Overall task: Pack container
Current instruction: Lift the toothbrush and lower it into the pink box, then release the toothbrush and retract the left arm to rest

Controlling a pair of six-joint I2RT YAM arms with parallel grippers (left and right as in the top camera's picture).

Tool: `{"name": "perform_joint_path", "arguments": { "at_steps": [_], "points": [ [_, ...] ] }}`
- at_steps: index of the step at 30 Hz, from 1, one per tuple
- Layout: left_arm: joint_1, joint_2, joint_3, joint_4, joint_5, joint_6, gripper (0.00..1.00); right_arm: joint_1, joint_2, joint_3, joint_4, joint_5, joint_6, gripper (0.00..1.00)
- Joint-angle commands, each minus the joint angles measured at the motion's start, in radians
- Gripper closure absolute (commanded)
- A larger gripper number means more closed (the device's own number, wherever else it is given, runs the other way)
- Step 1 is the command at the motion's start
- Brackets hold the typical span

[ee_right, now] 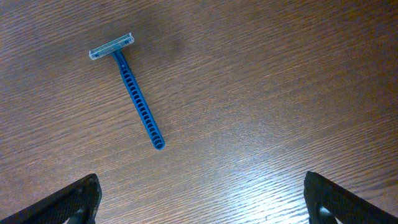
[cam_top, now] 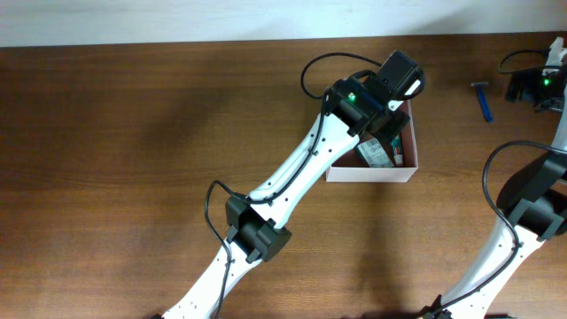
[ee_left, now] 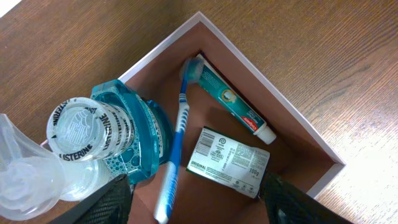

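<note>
The container (cam_top: 372, 174) is a square shallow box with white walls and a reddish inside (ee_left: 292, 167), at the table's back right. In it lie a toothpaste tube (ee_left: 230, 99) and a green soap packet (ee_left: 229, 160). A Listerine bottle (ee_left: 109, 140) stands in it, and a blue-and-white toothbrush (ee_left: 175, 149) is dropping into the box. My left gripper (ee_left: 202, 206) hangs open over the box (cam_top: 383, 124), touching nothing. A blue razor (ee_right: 132, 93) lies on the table (cam_top: 483, 99). My right gripper (ee_right: 199, 199) is open and empty above the table near the razor (cam_top: 532, 87).
A clear plastic cap or bottle top (ee_left: 25, 168) shows at the left edge of the left wrist view. The wooden table (cam_top: 133, 159) stretches to the left and front. Black cables run off both arms.
</note>
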Motion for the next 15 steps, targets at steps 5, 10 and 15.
{"name": "perform_joint_path", "arguments": {
  "at_steps": [5,10,15],
  "points": [
    [0.003,-0.045,0.025,-0.002,0.014,0.009,0.23,0.001,0.003,0.02,-0.001,0.009,-0.007,0.01],
    [0.027,-0.174,0.033,-0.001,-0.005,0.009,0.01,0.001,0.003,0.02,0.0,0.009,-0.007,0.01],
    [0.108,-0.329,0.033,-0.001,-0.097,0.008,0.0,0.001,0.003,0.02,0.0,0.009,-0.007,0.01]
  ]
}}
